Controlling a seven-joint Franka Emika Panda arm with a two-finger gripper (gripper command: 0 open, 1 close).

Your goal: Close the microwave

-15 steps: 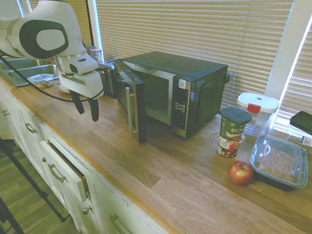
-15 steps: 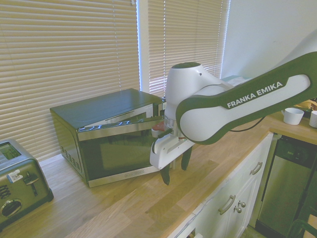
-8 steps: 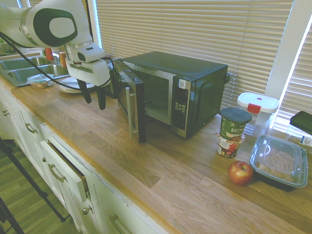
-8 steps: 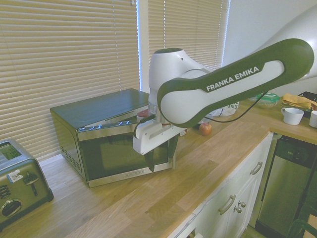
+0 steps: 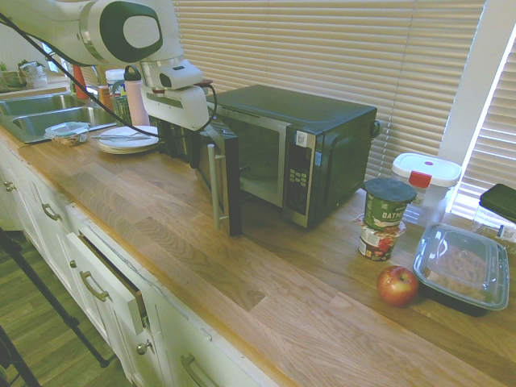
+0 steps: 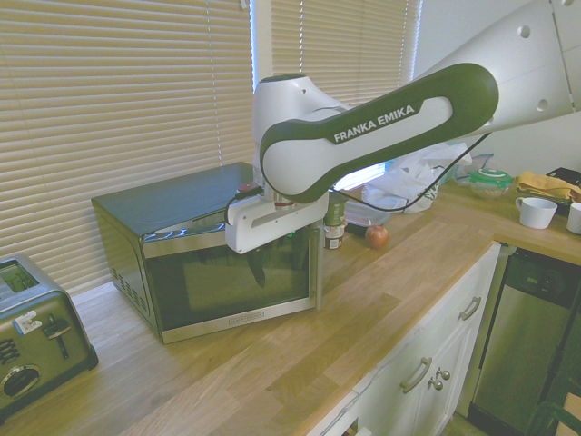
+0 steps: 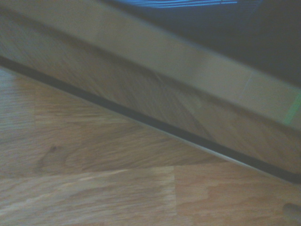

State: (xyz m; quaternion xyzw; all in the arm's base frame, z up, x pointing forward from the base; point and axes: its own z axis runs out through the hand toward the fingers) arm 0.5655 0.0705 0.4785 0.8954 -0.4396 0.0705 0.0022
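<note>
The black microwave (image 5: 302,145) stands at the back of the wooden counter, its steel-trimmed glass door (image 5: 219,173) swung partly open with the silver handle (image 5: 214,189) on its free edge. My gripper (image 5: 181,145) hangs open right at the door's outer face, fingers pointing down, nothing between them. From the other side the gripper (image 6: 277,259) shows in front of the dark door glass (image 6: 218,282); I cannot tell whether it touches. The wrist view holds only a blurred strip of the door's steel trim (image 7: 155,61) above the counter.
A shiny toaster (image 6: 41,336) stands beyond the microwave. Sink (image 5: 40,109) and plate (image 5: 125,143) lie behind the arm. Stacked cups (image 5: 385,216), an apple (image 5: 397,285), a lidded food tray (image 5: 462,272) and a white tub (image 5: 426,181) sit past the microwave. A drawer (image 5: 113,282) is ajar.
The arm has swung from farther out over the counter in toward the microwave, bringing the gripper up to the door's outer face. The door's angle looks unchanged.
</note>
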